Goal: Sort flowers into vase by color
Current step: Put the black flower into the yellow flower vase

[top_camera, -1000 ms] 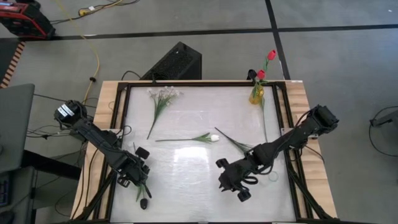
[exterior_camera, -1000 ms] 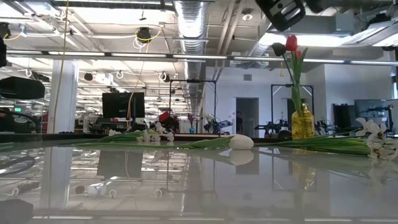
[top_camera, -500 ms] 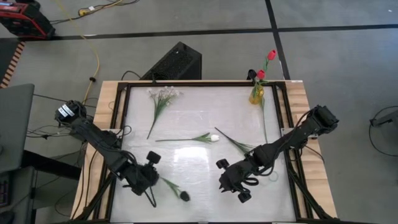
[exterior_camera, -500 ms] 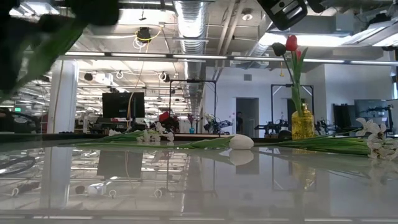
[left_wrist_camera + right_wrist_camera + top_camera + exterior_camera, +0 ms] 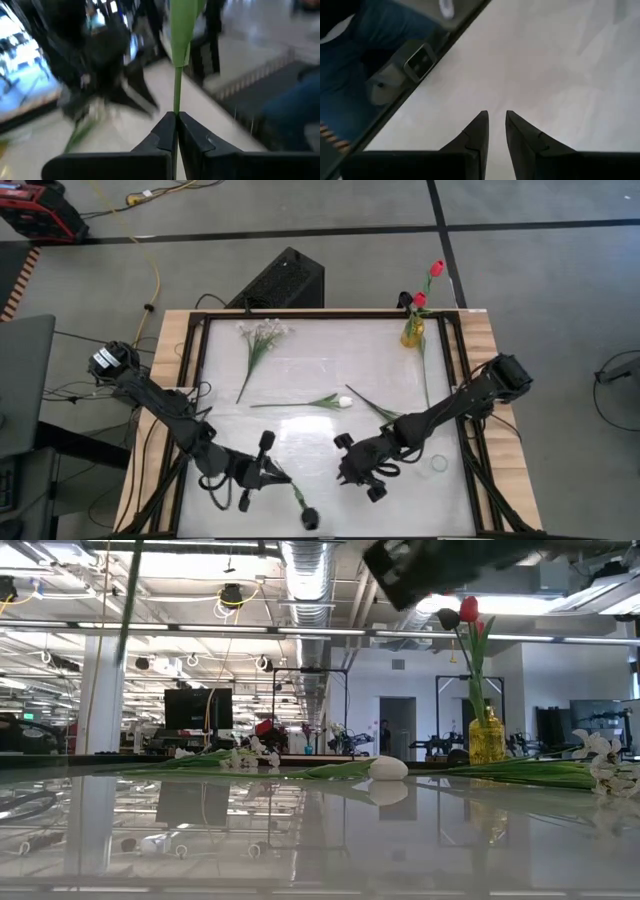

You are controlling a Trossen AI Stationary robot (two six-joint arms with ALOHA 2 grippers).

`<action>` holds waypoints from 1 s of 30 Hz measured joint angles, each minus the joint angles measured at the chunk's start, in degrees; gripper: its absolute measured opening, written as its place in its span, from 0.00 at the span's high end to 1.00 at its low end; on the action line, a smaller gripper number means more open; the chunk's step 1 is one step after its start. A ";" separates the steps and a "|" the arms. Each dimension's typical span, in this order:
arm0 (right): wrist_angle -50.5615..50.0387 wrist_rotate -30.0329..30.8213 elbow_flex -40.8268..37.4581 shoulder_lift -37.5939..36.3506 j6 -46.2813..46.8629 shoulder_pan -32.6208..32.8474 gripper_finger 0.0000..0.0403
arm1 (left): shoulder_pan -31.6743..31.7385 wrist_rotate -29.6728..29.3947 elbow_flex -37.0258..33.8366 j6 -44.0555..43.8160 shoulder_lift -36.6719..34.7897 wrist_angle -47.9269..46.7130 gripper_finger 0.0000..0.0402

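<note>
Left claw (image 5: 175, 131) is pinched tight on the green stem of a dark tulip (image 5: 309, 521), bloom dangling just past it over the counter (image 5: 320, 380). Right claw (image 5: 496, 131), nearby, sits slightly parted and holds nothing.

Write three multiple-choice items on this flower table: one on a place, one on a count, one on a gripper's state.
1. Where is the yellow vase?
A. far right corner
B. table middle
C. near left corner

2. How many red tulips stand in it?
A. none
B. two
C. five

3. The left gripper is:
A. wide open
B. shut on the dark tulip
C. out of view

Key: 1 A, the high view shows it by the right arm's far corner; 2 B, two red heads show; 3 B, the left wrist view shows the stem pinched.
</note>
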 joint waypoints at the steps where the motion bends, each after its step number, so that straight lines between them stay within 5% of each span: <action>1: 1.71 -0.01 -0.02 0.00 -0.81 -0.31 0.78 | 0.36 0.24 -0.72 0.12 -0.04 2.78 1.00; 9: 20.61 -0.04 0.04 0.54 -5.50 -3.58 0.78 | 3.00 0.22 -3.67 -2.61 -0.04 13.95 1.00; 16: 26.77 0.18 0.02 0.68 -8.10 -6.73 0.75 | 4.28 0.14 -3.74 -2.73 -0.04 17.83 1.00; 30: 30.23 0.01 0.02 0.66 -8.07 -10.18 0.46 | 8.78 -0.75 -3.74 -3.58 -0.04 18.17 1.00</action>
